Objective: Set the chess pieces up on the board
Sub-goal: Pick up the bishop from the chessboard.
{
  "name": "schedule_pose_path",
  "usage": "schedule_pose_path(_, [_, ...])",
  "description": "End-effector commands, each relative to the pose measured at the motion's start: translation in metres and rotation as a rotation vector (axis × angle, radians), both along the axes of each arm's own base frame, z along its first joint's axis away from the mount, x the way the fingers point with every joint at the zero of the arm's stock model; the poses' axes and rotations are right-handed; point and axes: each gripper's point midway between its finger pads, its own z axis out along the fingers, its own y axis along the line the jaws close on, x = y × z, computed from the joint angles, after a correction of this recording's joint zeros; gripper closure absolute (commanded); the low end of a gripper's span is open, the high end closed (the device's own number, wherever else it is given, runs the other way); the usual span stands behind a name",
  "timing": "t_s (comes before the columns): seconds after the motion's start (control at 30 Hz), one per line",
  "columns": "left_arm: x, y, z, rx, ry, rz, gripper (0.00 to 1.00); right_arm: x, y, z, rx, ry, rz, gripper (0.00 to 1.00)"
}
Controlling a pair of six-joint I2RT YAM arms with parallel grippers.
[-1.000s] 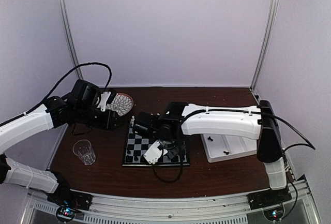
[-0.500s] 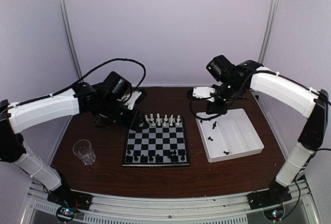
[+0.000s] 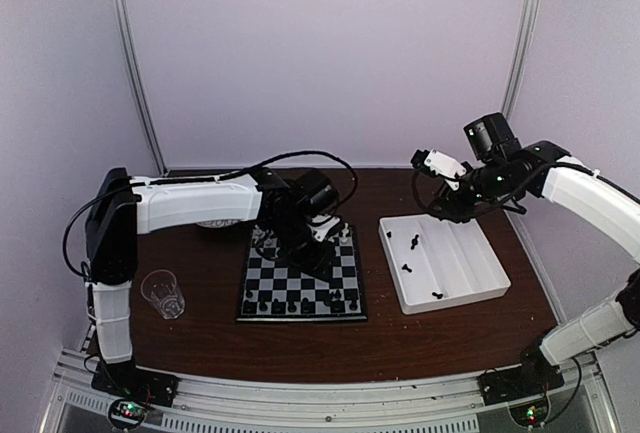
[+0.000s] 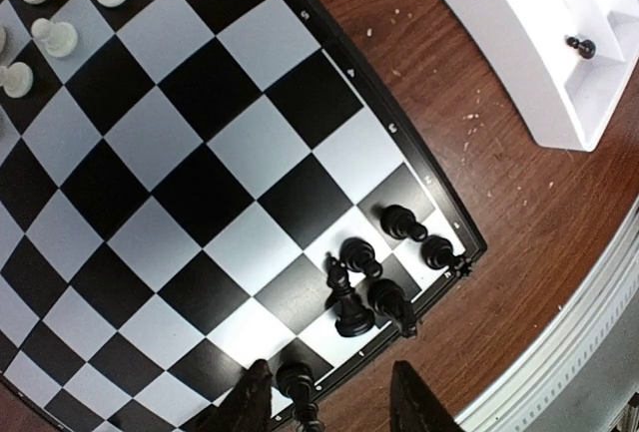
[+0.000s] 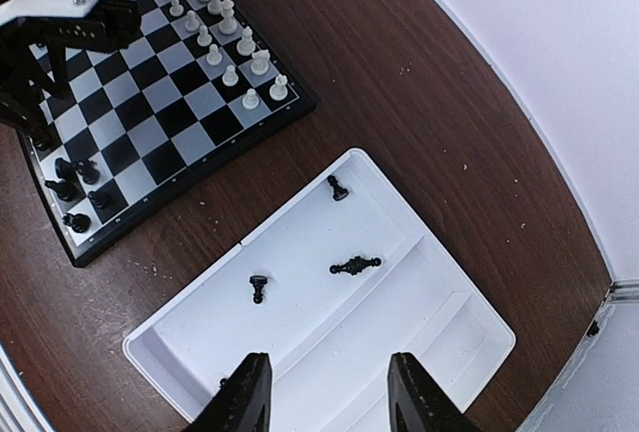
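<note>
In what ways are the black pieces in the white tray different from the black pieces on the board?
The tray pieces are scattered far apart in the white tray, while the board pieces are close together at the near edge of the board. The tray pieces lie on their sides, while most of the board pieces seen in the left wrist view are upright. Both groups are small black chessmen.

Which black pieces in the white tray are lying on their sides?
The middle black piece, flat across the tray floor; its two neighbours also lie on their sides.
</note>
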Motion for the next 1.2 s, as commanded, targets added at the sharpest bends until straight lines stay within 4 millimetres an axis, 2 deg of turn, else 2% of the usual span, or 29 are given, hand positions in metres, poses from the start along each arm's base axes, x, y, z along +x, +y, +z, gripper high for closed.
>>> schedule_pose_path(0.0, [-0.005,-0.006,-0.007,0.037,0.061,-0.013,0.59,0.001,0.004,0.006,0.061,-0.016,-0.005,0.56])
schedule_pose_path(0.27, [-0.006,-0.002,-0.032,0.137,0.108,-0.007,0.60,0.001,0.006,0.004,0.072,-0.004,-0.001,0.56])
schedule_pose_path(0.47, [-0.020,-0.004,-0.045,0.146,0.182,-0.017,0.61,0.001,0.006,0.003,0.071,-0.001,0.002,0.56])
schedule_pose_path(0.73, [-0.025,-0.011,-0.050,0.140,0.202,-0.032,0.61,0.000,0.005,0.001,0.068,0.004,0.004,0.56])
schedule_pose_path(1.17, [-0.022,-0.009,-0.061,0.169,0.199,-0.028,0.65,-0.002,0.006,0.001,0.073,0.009,0.007,0.56])
